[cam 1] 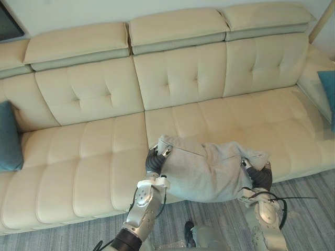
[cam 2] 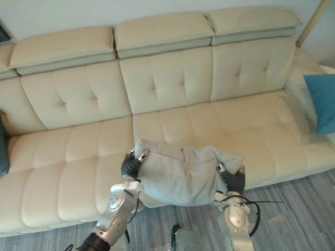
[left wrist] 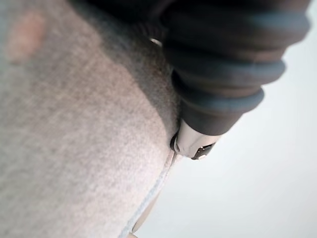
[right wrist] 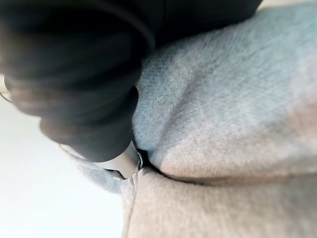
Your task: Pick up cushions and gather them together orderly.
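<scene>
Now your left hand [cam 1: 155,162] and right hand [cam 1: 260,177] each pinch one end of the grey cushion [cam 1: 207,170], so it hangs level over the front edge of the sofa [cam 1: 94,157].

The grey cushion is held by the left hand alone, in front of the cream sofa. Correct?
Not alone: the left hand and the right hand hold the grey cushion, in front of the cream sofa, as the left eye view shows.
</scene>
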`<state>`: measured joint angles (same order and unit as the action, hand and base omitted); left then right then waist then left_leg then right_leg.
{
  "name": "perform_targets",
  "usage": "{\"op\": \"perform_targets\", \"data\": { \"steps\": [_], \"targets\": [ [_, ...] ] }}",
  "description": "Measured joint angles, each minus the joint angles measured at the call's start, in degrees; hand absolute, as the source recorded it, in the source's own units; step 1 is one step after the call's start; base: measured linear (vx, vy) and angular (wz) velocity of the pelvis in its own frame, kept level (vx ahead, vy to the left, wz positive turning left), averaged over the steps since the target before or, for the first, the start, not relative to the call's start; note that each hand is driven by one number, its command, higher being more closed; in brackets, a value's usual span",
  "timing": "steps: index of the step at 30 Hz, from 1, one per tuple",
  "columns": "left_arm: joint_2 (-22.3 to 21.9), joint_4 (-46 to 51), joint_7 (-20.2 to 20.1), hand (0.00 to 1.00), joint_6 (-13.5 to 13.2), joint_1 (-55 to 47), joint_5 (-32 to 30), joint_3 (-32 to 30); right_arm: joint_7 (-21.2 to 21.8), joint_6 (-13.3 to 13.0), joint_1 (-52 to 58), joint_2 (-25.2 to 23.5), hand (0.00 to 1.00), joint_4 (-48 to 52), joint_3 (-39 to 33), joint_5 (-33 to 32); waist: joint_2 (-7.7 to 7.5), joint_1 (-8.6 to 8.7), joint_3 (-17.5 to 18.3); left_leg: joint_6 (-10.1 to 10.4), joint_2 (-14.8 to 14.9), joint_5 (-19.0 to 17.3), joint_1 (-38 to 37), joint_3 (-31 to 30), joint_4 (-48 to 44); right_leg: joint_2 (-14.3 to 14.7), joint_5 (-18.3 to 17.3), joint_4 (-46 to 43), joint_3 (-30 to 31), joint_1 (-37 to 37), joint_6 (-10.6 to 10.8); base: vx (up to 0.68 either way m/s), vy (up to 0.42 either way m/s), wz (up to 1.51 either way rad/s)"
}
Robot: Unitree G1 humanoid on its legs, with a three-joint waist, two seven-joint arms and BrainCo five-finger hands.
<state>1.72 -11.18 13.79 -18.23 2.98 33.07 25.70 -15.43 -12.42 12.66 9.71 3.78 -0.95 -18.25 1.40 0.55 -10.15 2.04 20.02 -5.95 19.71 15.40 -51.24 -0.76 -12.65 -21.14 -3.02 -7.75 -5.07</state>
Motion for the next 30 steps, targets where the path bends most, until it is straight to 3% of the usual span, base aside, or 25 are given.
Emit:
{"op": "perform_targets", "data": {
  "steps": [2,3,4,5,6,10,12,17,21,25,30],
  "targets": [
    [-0.37,0.34,0.0,1.0,0.02,0.02,-0.01,0.01,-0.29,0.0,-0.27,0.04,1.0,0.04,-0.13,0.01,-0.06,-0.09,0.13,0.28,-2.05,-0.86,-1.26,1.84,11.02,-1.37,0.0,0.39,-0.91,1.56,0.01,0.19,0.092,0.19],
    [-0.41,0.44,-0.01,1.0,0.0,0.0,-0.02,0.04,-0.3,0.01,-0.2,0.04,1.0,0.03,-0.25,0.02,-0.12,-0.27,0.55,0.42,-3.88,0.26,-2.72,2.22,18.25,-2.07,-0.27,0.04,-1.22,1.99,0.48,0.16,0.156,0.1],
    [-0.41,0.75,-0.01,1.0,-0.05,0.0,-0.04,0.05,-0.3,0.02,-0.3,0.14,1.0,0.05,-0.41,0.05,0.3,-0.43,1.23,0.66,-5.35,4.28,-4.04,2.53,24.22,-2.29,-1.1,-0.52,-0.92,1.94,1.95,0.16,0.177,0.03],
    [-0.37,1.02,-0.04,1.0,-0.11,0.0,-0.09,0.23,-0.3,0.01,-0.42,0.24,1.0,0.0,-0.63,0.09,0.87,-0.45,1.77,1.2,-6.03,6.17,-4.62,2.6,27.09,-2.08,-1.99,-0.78,-0.7,1.98,3.46,0.17,0.199,0.06],
    [-0.14,0.96,-0.16,1.0,-0.08,0.03,-0.15,0.3,-0.3,0.13,-0.52,-0.4,1.0,-0.43,-0.79,0.1,0.41,-0.22,2.61,2.22,-7.49,4.56,-6.35,2.3,30.52,-2.6,-3.04,-0.79,0.25,1.85,4.92,0.15,0.191,0.16],
    [2.32,0.77,-0.16,1.0,-0.16,-0.16,-0.16,1.93,-0.29,0.13,-2.65,-0.68,1.0,-3.76,-1.22,0.22,-0.64,0.03,3.27,2.49,-11.98,4.84,-10.97,2.42,40.49,-4.93,-3.21,0.34,2.1,2.01,6.38,0.09,0.154,0.08],
    [3.74,0.27,-0.16,1.0,0.03,-0.16,-0.17,2.68,-0.29,0.14,-5.55,-0.66,1.0,-7.82,-1.14,0.22,-0.76,0.25,3.51,1.97,-13.91,6.78,-12.48,2.59,45.07,-5.81,-2.21,3.32,3.23,2.83,7.82,0.02,0.117,-0.01],
    [4.54,-0.76,0.08,1.0,0.09,0.0,-0.22,2.88,-0.3,0.17,-11.87,0.37,1.0,-13.5,-0.56,0.32,-0.52,0.52,3.84,1.24,-15.46,10.52,-12.96,1.64,51.56,-5.85,1.14,8.34,3.57,2.45,8.43,-0.02,0.067,-0.03],
    [5.47,-0.79,2.58,1.0,0.03,3.54,-0.21,0.87,-1.16,0.66,-20.27,2.1,1.0,-16.73,1.84,0.35,-0.03,0.51,4.2,0.85,-15.61,14.18,-11.29,1.07,56.82,-5.07,3.77,10.45,4.0,-0.85,8.62,-0.05,0.042,-0.06],
    [5.99,-1.5,4.82,1.0,-0.27,8.84,-0.21,-1.41,-3.06,0.71,-27.89,2.21,1.0,-18.8,3.01,0.36,0.12,0.48,4.1,0.43,-15.59,15.63,-8.26,-0.03,57.07,-4.97,5.05,10.53,3.63,-3.6,8.83,-0.07,0.025,0.07],
    [6.02,-2.16,8.18,1.0,-2.58,17.86,-0.19,-5.74,-5.77,0.69,-38.28,2.09,1.0,-18.79,3.94,0.33,0.68,-0.66,3.72,0.19,-15.15,17.26,-3.95,-0.34,57.07,-4.65,5.74,8.21,3.78,-8.95,9.06,-0.09,0.008,0.01]
  ]
}}
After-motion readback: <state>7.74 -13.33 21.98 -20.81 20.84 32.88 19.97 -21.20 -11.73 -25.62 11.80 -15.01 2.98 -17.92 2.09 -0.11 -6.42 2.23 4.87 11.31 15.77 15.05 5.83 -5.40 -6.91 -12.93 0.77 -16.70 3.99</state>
